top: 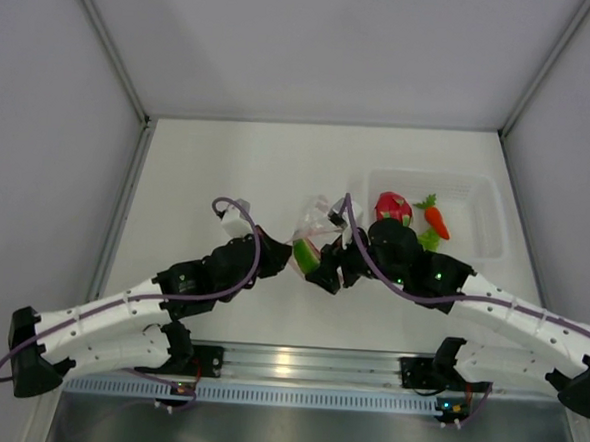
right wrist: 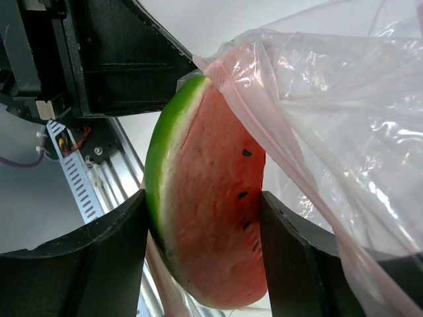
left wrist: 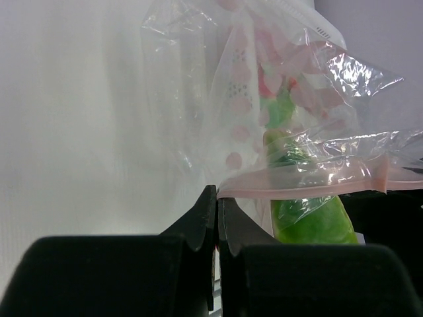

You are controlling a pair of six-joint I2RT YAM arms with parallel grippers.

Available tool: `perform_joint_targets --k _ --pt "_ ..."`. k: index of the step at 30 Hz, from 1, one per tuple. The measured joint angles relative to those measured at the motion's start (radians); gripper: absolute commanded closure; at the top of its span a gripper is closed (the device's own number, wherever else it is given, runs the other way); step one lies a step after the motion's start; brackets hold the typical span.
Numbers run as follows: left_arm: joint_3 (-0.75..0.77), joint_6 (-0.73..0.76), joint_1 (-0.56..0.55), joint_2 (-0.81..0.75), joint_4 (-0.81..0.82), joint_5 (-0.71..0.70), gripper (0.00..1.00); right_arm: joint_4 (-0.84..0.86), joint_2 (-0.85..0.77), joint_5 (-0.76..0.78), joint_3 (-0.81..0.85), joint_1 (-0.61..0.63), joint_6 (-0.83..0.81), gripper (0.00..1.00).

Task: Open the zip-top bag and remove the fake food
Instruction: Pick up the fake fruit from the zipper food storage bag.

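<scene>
Top external view, and both arms meet at centre over the tabletop [top: 228,177], with the zip-top bag [top: 318,225] bunched between them, just at 9 o'clock of the clear tub [top: 471,207], where the dragon fruit [top: 392,206] and an orange piece [top: 436,222] already sit. On the left wrist view the left gripper [left wrist: 216,214] is pinched tight on the end of the pink zip strip [left wrist: 310,175]; that strip runs 9 to 3 o'clock and the bag billows up toward 12. Over on the right wrist view the right gripper [right wrist: 201,221] clamps the melon slice [right wrist: 218,165] between its green rind and the red edge opposite. The slice's long axis runs 12 to 6 o'clock, its green rind faces 9, and the bag film drapes its 2 o'clock shoulder. So this reads as the extraction, partly out. To do it well, the left side should hold the strip steady as an anchor. The right should draw the slice out along its own long axis, away from the mouth, so the rim slides off instead of snagging, then carry it toward the tub at 3 o'clock.
</scene>
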Motion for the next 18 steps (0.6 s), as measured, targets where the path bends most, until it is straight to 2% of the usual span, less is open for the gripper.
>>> perform_joint_targets --k 5,10,18 --pt "0.016 -0.017 0.014 0.027 -0.001 0.023 1.00 -0.024 -0.008 0.045 0.002 0.000 0.018 0.75" --pt "0.005 0.022 0.038 0.005 0.006 0.032 1.00 -0.079 0.055 0.095 0.073 0.000 0.060 0.75" --pt "-0.007 0.058 0.051 -0.021 -0.031 0.021 1.00 -0.051 0.097 0.043 0.084 0.002 0.047 0.75"
